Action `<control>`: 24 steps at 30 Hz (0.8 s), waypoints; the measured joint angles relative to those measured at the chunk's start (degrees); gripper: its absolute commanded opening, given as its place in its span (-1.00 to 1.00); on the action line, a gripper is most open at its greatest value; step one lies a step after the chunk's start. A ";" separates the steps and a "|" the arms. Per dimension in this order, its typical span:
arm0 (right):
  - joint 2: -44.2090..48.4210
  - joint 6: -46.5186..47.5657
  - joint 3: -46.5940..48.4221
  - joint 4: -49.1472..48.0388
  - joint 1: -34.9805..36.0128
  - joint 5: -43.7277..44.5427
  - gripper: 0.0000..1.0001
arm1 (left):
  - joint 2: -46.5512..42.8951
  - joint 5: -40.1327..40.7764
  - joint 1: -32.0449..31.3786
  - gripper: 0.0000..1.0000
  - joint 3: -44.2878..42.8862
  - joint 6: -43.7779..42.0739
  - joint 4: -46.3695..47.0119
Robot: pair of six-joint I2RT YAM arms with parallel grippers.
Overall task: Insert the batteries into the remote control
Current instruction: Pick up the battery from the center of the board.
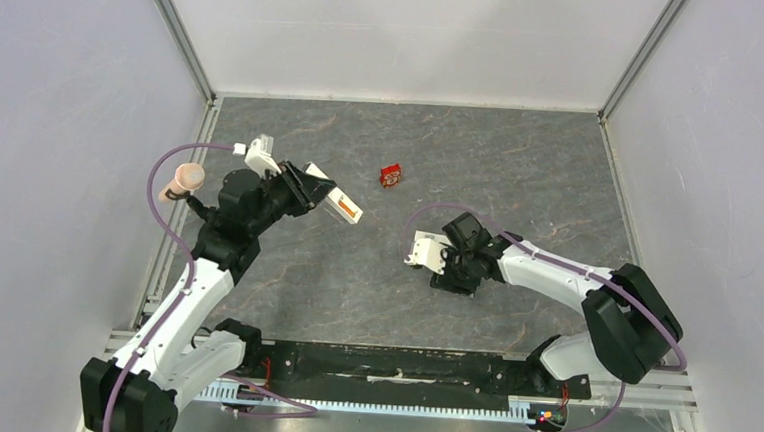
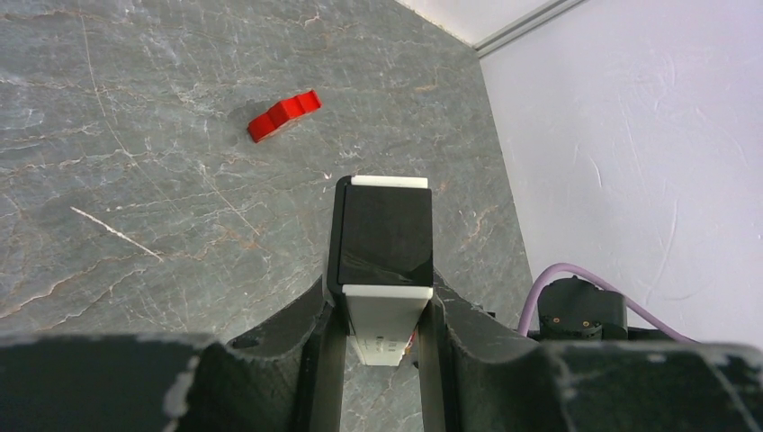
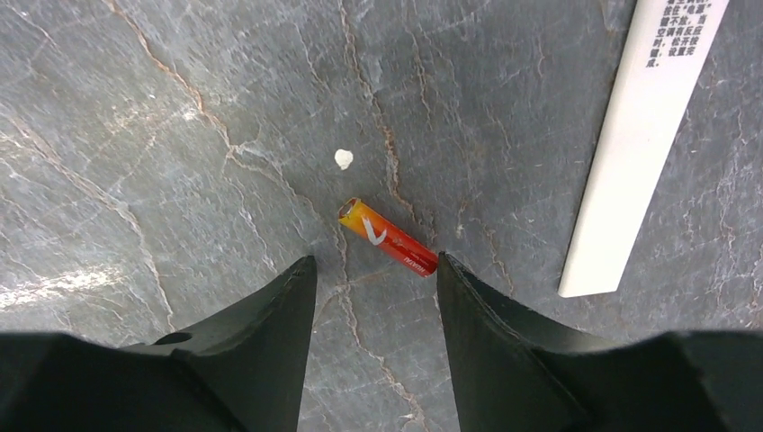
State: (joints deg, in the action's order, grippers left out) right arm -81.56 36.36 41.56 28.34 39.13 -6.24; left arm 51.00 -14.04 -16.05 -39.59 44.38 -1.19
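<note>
Right wrist: my right gripper (image 3: 376,261) straddles the orange-red cylindrical battery (image 3: 387,236), fingers (image 3: 270,315) apart for pinching; left gripper (image 2: 382,297) clamps the white rectangular remote control (image 2: 385,234) ready.

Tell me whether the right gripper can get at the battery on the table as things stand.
Probably yes. The right gripper hangs open right over the battery, a finger on each side, nothing between. The white cover strip lies apart, off to one side.

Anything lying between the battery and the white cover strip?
No. The right wrist view shows bare table between the battery and the white cover strip; the white speck lies on the battery's other side.
</note>
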 measured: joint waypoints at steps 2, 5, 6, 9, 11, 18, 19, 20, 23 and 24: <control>-0.50 0.31 0.42 0.44 0.00 -0.07 0.03 | 0.00 -0.07 0.24 -0.96 -0.11 -0.02 -0.02; -1.14 0.59 0.94 1.03 -0.04 -0.46 -0.12 | 0.00 -0.13 0.63 -0.96 -0.26 -0.07 -0.02; -1.40 0.57 1.14 1.42 -0.09 -0.79 -0.18 | 0.00 -0.15 0.76 -0.96 -0.33 -0.09 -0.02; -2.27 0.61 1.86 2.58 -0.28 -2.05 -0.47 | 0.00 -0.61 1.14 -0.96 -0.57 -0.15 -0.04; -2.69 0.33 2.14 3.10 -0.37 -3.04 -0.49 | 0.02 -1.11 1.38 -0.96 -0.79 -0.17 -0.04; -3.54 -0.90 2.95 2.82 -1.27 -3.74 -0.23 | 0.37 -1.64 2.05 -0.96 -1.05 -0.50 -0.04; -3.54 -1.16 2.95 2.60 -1.38 -3.58 -0.21 | 0.39 -1.66 2.12 -0.96 -1.07 -0.59 -0.04; -3.54 -1.38 2.95 2.34 -1.49 -3.43 -0.19 | 0.44 -1.70 2.21 -0.96 -1.07 -0.63 -0.04; -3.56 -2.03 2.95 1.90 -1.64 -3.61 -0.20 | 0.59 -1.77 2.25 -0.96 -1.07 -0.79 -0.04; -3.61 -2.36 2.95 1.75 -1.66 -3.85 -0.22 | 0.66 -1.92 2.32 -0.96 -1.07 -0.81 -0.04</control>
State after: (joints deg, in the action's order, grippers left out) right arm -85.17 34.00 44.51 30.09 37.47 -10.09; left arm 51.66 -15.97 -13.74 -40.66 43.57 -1.23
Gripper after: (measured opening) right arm 0.406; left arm 0.359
